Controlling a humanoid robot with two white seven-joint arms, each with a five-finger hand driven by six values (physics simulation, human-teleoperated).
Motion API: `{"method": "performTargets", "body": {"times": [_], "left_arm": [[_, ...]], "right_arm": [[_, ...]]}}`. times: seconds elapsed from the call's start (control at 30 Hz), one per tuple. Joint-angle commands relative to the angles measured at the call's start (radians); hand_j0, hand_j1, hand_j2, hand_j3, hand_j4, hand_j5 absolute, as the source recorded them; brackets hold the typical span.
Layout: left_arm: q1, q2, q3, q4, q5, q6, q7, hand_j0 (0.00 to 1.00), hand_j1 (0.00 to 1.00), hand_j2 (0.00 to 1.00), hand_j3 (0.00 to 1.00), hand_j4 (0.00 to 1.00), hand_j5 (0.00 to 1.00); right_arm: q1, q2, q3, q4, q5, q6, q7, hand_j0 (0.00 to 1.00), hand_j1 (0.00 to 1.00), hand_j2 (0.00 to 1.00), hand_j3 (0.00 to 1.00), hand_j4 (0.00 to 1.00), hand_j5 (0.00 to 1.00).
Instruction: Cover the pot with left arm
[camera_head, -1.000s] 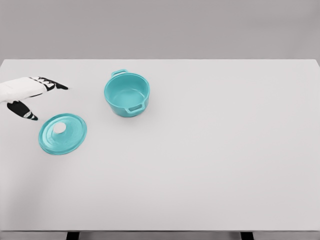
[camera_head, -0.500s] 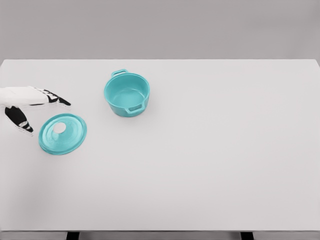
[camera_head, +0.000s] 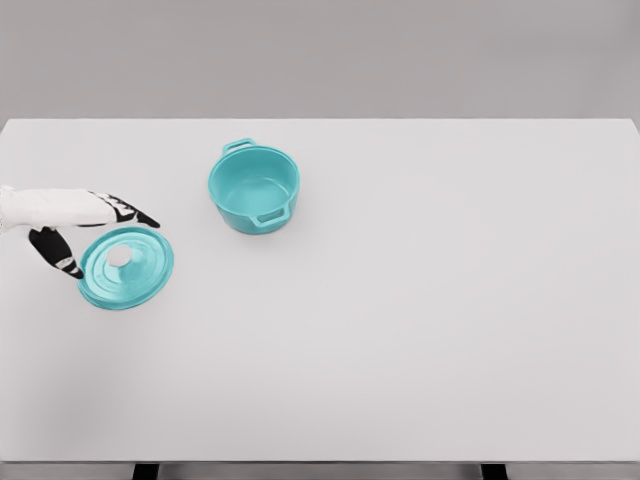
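pot (camera_head: 254, 188): turquoise, smooth enamel-like coating, soft sheen on the rim and inner wall, no texture visible. lid (camera_head: 126, 267): same turquoise finish, smooth, faint concentric ridging, pale knob at centre looks matt white. table (camera_head: 420, 300): flat white top, matt, uniform, no grain or gloss. left hand (camera_head: 75, 228): white shell looks like hard smooth plastic, slightly glossy; fingers (camera_head: 135, 212) black at the tips, finish there too small to tell.

Surface: white table (camera_head: 420, 340).
Lid (camera_head: 125, 268): teal, flat on table, just beside left hand (camera_head: 70, 225).
Pot (camera_head: 254, 188): teal, uncovered, upright, right of hand.
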Motion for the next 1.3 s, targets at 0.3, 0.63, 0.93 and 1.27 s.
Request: {"method": "performTargets", "body": {"times": [0.3,0.63,0.93,1.27], "left_arm": [[0.003,-0.028,-0.022,0.001,-0.016,-0.002,0.0,0.86,0.86,0.86,0.86,0.86,0.86],[0.017,-0.033,-0.023,0.007,-0.038,0.007,0.0,0.8,0.8,0.8,0.8,0.8,0.8],[0.017,-0.036,-0.023,0.05,-0.038,0.007,0.0,0.8,0.8,0.8,0.8,0.8,0.8],[0.017,-0.036,-0.023,0.043,-0.038,-0.002,0.0,0.74,0.74,0.74,0.74,0.74,0.74]], "right_arm": [[0.0,0.0,0.0,0.0,0.0,0.0,0.0,1.0,1.0,1.0,1.0,1.0,1.0],[-0.002,0.0,0.0,0.0,0.0,0.0,0.0,1.0,1.0,1.0,1.0,1.0,1.0],[-0.002,0.0,0.0,0.0,0.0,0.0,0.0,1.0,1.0,1.0,1.0,1.0,1.0],[0.0,0.0,0.0,0.0,0.0,0.0,0.0,1.0,1.0,1.0,1.0,1.0,1.0]]}}
